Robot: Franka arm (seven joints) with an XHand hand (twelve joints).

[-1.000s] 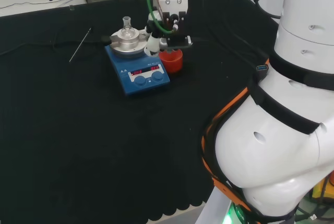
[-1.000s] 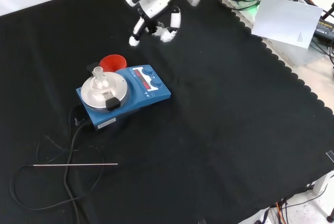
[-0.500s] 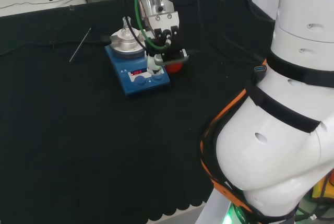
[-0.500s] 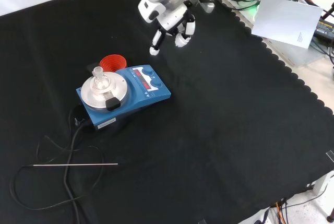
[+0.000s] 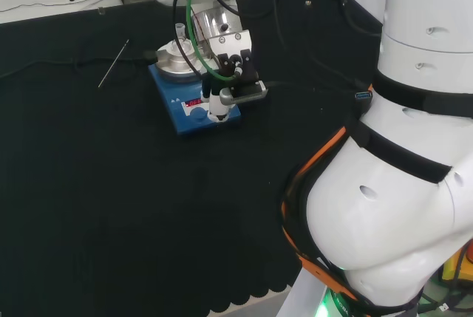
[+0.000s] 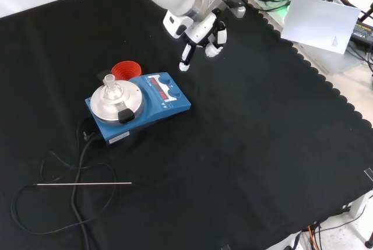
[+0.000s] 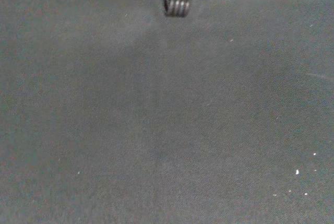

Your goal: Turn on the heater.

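Here, blue heater (image 6: pixel 140 107) sat left of centre on the black tabletop (image 6: pixel 262 145) in the front view, wide bare cloth to its right, hand (image 6: pixel 201 34) above its front right corner, its two fingers partly open, grasping nothing, farther right than a second ago.

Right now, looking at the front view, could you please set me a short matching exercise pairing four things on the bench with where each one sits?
Things:
1. heater
2. red funnel
3. metal rod
4. hand

Places:
A. lying on the cloth near the view's lower left
B. above the cloth, up and to the right of the heater's knobs
C. just behind the heater, by its round plate
D. left of centre, a small glass flask on its plate

Pairs: 1-D, 2-C, 3-A, 4-B
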